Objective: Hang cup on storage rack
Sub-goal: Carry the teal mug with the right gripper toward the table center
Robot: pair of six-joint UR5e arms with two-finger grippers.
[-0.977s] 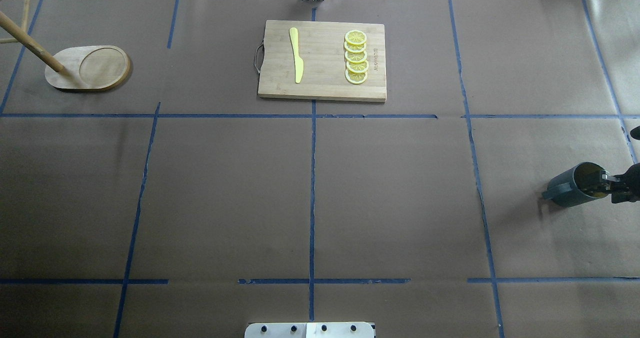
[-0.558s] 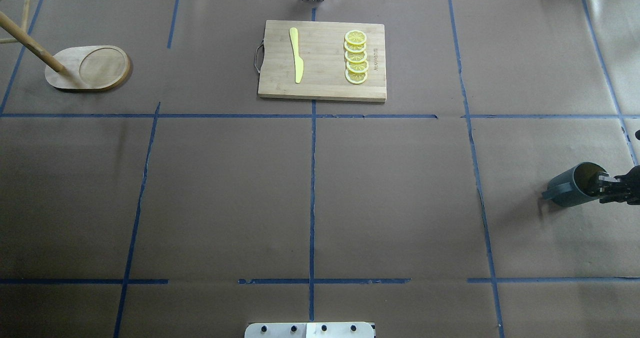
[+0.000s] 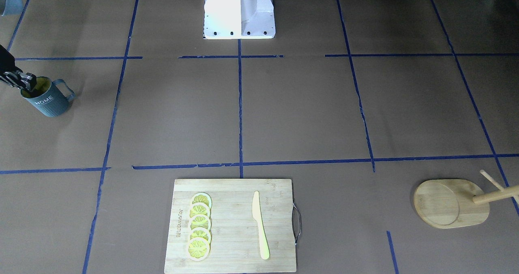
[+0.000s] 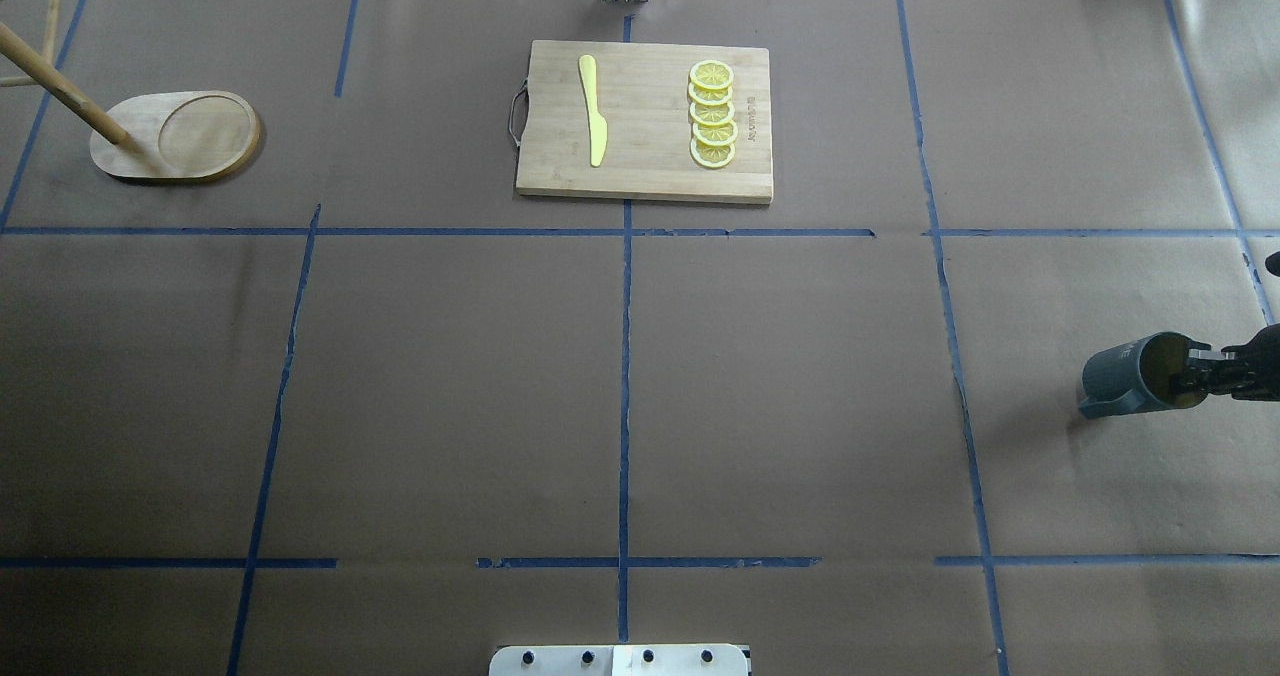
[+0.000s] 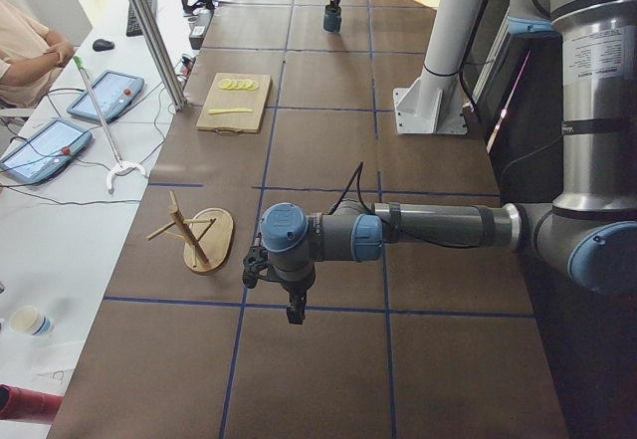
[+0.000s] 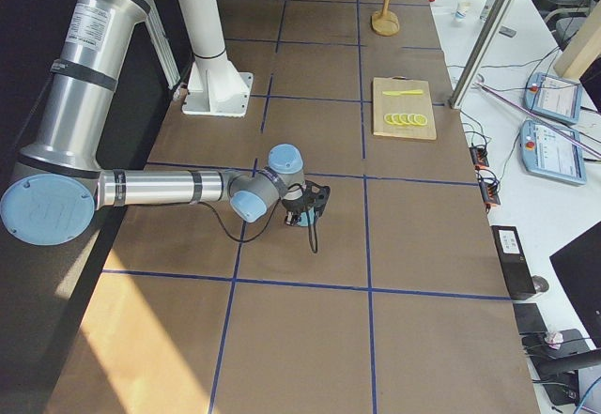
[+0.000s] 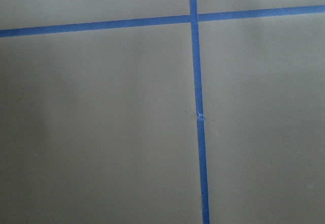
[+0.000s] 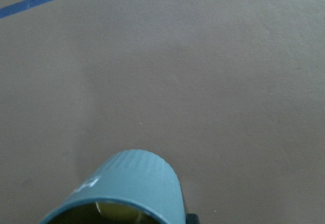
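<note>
At the right edge of the worktop, your right pincer clamps the cup by its rim. The storage rack sits well apart, at the left edge. Whether the left pincer is wide or narrow, you cannot tell.

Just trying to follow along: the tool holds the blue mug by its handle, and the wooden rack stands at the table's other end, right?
Not the handle: the right tool grips the cup by its rim, as the front-facing view shows. The storage rack does stand at the table's other end.
</note>
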